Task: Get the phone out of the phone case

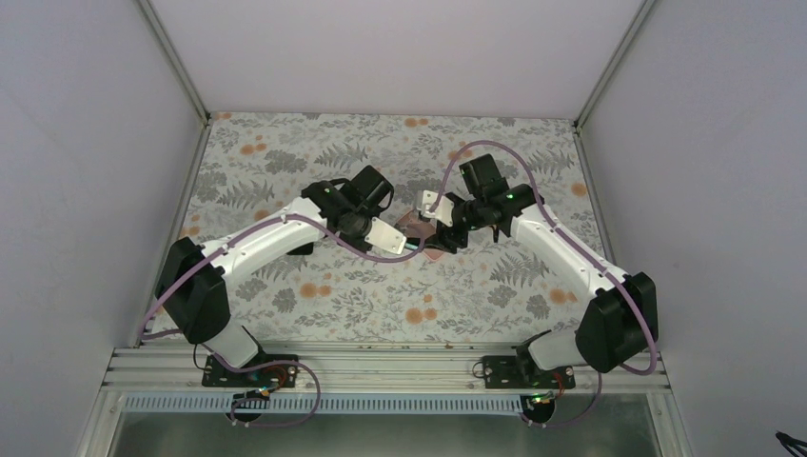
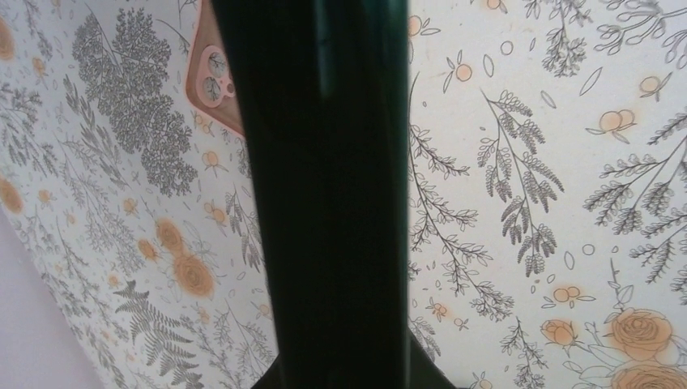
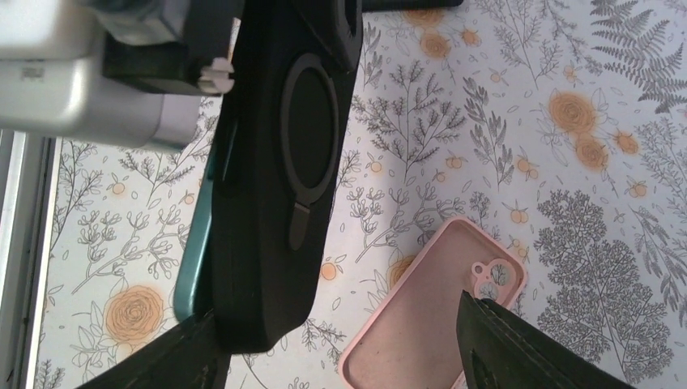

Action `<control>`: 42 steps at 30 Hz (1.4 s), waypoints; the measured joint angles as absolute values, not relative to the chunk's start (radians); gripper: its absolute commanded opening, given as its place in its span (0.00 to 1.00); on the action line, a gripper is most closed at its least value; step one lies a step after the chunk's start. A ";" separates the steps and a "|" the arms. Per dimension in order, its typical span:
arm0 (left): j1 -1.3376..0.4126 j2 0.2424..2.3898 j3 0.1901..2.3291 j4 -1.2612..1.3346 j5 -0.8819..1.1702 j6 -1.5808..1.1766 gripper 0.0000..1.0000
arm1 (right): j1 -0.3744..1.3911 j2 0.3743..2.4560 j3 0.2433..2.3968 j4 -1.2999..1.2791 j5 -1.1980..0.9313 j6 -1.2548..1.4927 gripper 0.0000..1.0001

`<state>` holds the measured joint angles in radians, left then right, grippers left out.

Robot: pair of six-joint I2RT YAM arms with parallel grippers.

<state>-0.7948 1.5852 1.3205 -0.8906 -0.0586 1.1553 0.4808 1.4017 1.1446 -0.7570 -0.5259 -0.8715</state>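
Left tool (image 1: pixel 411 244): it is clamped on the dark phone case (image 3: pixel 279 186) near one end. Its fingers are close together.

Right tool (image 3: pixel 340 352): its two fingers (image 3: pixel 518 348) are wide apart and hold nothing. The low end of the dark phone case sits between them, right by one finger. I cannot tell if it touches that finger.

Dark phone case: it is up in the air over the middle of the tabletop (image 3: pixel 421 121), between the two arms. Its back faces the right wrist camera. There is a round ring (image 3: pixel 310 130) on the back.

Phone (image 3: pixel 193 267): only a blue-green edge shows, along one long side of the dark phone case. It is still in the case.

Left wrist view: a dark, shiny shape fills the middle from top to bottom. It is too close to tell which part it is.

Pink case (image 3: pixel 421 316): it lies flat on the tabletop with its open side up and no phone in it. It has a hole for the camera at one corner. It sits just under the tools.

Tabletop: it has a cloth with grey leaves and orange flowers.
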 measured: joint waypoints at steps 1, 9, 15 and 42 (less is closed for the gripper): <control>-0.795 1.585 1.325 -0.896 -0.055 1.153 0.02 | 0.481 1.402 1.145 -0.752 -0.528 -0.868 0.72; -0.794 1.599 1.373 -0.940 0.034 1.107 0.02 | 0.483 1.402 1.145 -0.714 -0.549 -0.856 0.72; -0.792 1.599 1.378 -0.954 0.107 1.081 0.02 | 0.492 1.447 1.189 -0.758 -0.624 -0.869 0.72; -0.751 1.582 1.269 -0.778 0.077 1.114 0.30 | 0.469 1.729 1.418 -1.079 -0.825 -1.018 0.04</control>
<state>-0.7513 1.5818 1.2690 -0.7784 0.0769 1.1141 0.4686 1.7294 1.4181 -1.0794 -0.8253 -1.0176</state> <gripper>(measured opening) 0.120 0.083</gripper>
